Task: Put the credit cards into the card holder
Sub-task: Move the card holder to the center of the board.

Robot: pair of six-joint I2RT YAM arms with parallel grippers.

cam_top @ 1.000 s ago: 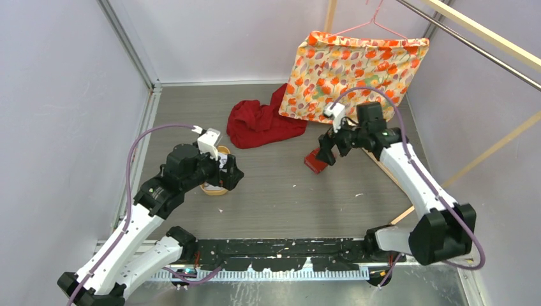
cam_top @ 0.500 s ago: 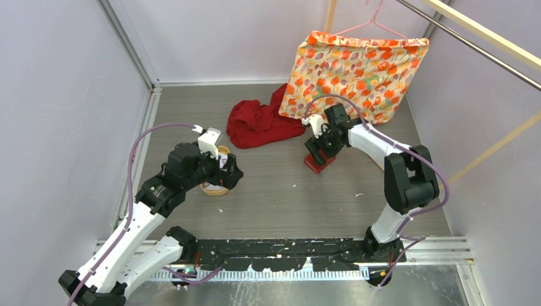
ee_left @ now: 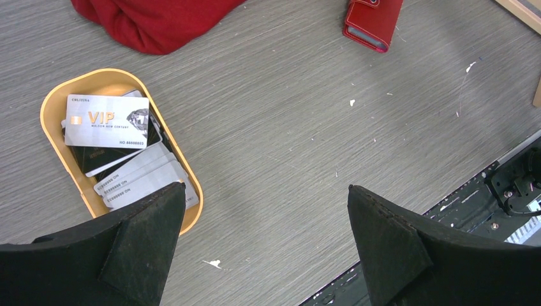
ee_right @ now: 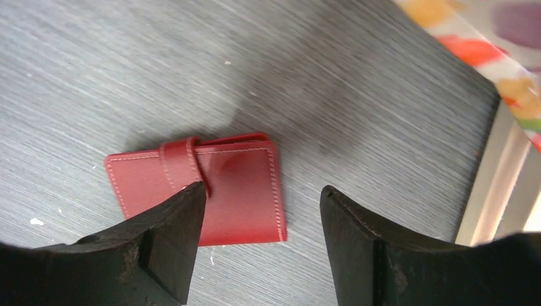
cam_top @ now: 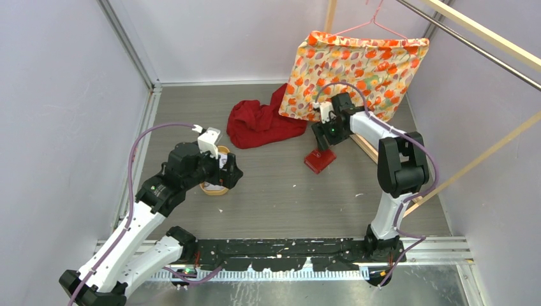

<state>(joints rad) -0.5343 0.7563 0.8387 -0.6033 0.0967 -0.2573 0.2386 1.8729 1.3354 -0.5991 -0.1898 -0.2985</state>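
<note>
- Down on the grey wood-grain tabletop (cam_top: 281, 197), pale lilac walls (cam_top: 64, 95) box the cell in on the left, back and right, and a metal channel (cam_top: 143, 134) runs along the foot of the left wall.
- At the back lies a crumpled red cloth (cam_top: 261, 124). Just beside it, an orange-flowered fabric panel (cam_top: 357, 70) hangs off a pink wire hanger (cam_top: 376, 25).
- The small square red leather-like wallet (ee_right: 217, 191) lies flat and folded shut, with pale stitching round the edge and its strap wrapped over the top edge. It's right of centre, near the bottom of the flowered panel.
- The right gripper (ee_right: 263, 187) is directly over the wallet with its jaws partway apart and nothing gripped. One finger (ee_right: 172, 236) overlaps the strap in the wrist view, but I can't tell if it touches.
- The thin plastic cards (ee_left: 107, 121) are piled in a tan oval tray (ee_left: 54, 102), a silver "VIP" one on top, with dark and whitish ones under it.
- The left gripper (ee_left: 266, 186) hangs above the table with its jaws wide apart and empty, one finger over the tray's near end.
- Tray and wallet sit well apart, with grey tabletop between them.
- A pale wooden slat (cam_top: 365, 150) lies close to the wallet's right, and a black rail (cam_top: 281, 247) lines the near edge.
</note>
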